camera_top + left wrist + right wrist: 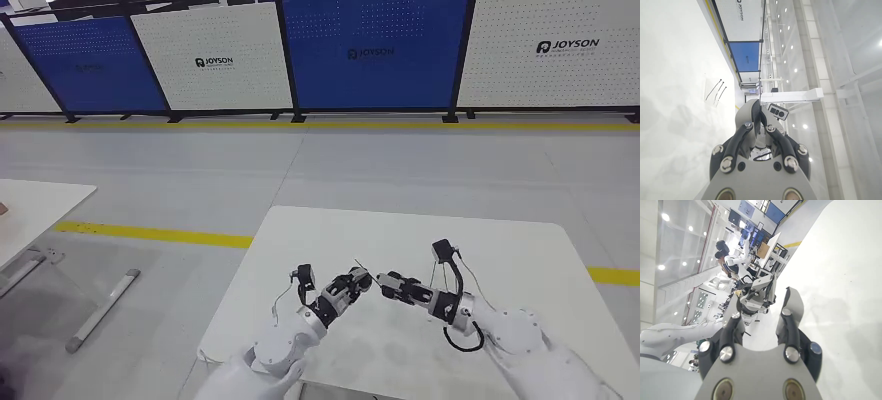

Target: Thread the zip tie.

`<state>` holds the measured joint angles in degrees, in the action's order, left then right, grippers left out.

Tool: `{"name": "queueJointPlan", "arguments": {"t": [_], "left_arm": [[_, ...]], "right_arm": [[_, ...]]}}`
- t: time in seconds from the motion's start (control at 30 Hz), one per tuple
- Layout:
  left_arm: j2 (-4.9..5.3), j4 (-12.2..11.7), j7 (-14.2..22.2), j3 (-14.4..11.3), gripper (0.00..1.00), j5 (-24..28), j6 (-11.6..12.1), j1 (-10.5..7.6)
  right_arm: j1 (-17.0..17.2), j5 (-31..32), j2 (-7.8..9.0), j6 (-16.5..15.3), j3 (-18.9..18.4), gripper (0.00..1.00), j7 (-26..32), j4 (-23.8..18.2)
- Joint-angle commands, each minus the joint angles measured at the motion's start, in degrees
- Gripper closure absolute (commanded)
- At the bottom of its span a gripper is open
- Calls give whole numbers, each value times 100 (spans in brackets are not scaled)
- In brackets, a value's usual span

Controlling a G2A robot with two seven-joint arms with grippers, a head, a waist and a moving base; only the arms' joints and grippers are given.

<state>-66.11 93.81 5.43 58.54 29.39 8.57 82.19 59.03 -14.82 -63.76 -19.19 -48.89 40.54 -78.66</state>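
A thin black zip tie [761, 56] stands straight out from between the pads of my left gripper [759, 106], which is shut on its lower end. In the top view the left gripper [360, 281] and the right gripper [386, 283] face each other tip to tip, well above the near middle of the white table [450, 240]. My right gripper [762, 294] is open with nothing between its fingers [792, 300]. Close beyond its tips is the left gripper [757, 289].
Three spare black zip ties [715, 91] lie side by side on the table, off to one side of the left gripper. A second white table [40, 205] stands at the far left. Blue and white partition panels [370, 50] line the back.
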Motion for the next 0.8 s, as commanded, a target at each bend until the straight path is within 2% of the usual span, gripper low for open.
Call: {"name": "queueJointPlan", "arguments": {"t": [0.0, 0.4, 0.47, 0.53, 0.77], "left_arm": [[-5, 6, 12, 17, 100, -5, 1, 12], [-45, 95, -67, 70, 100, -100, 133, 86], [-56, 93, -99, 56, 100, -146, 155, 95], [-64, 88, -108, 51, 100, -168, 159, 97], [-90, 59, -88, 62, 100, -183, 183, 119]], "right_arm": [[4, 24, -8, 27, -14, 87, 24, -8], [14, 72, -80, 82, -11, 78, 164, 28], [18, 72, -90, 71, -25, 84, 179, 33], [27, 78, -95, 53, -47, 99, 182, 33], [53, 135, -105, 79, -128, 100, 259, -12]]}}
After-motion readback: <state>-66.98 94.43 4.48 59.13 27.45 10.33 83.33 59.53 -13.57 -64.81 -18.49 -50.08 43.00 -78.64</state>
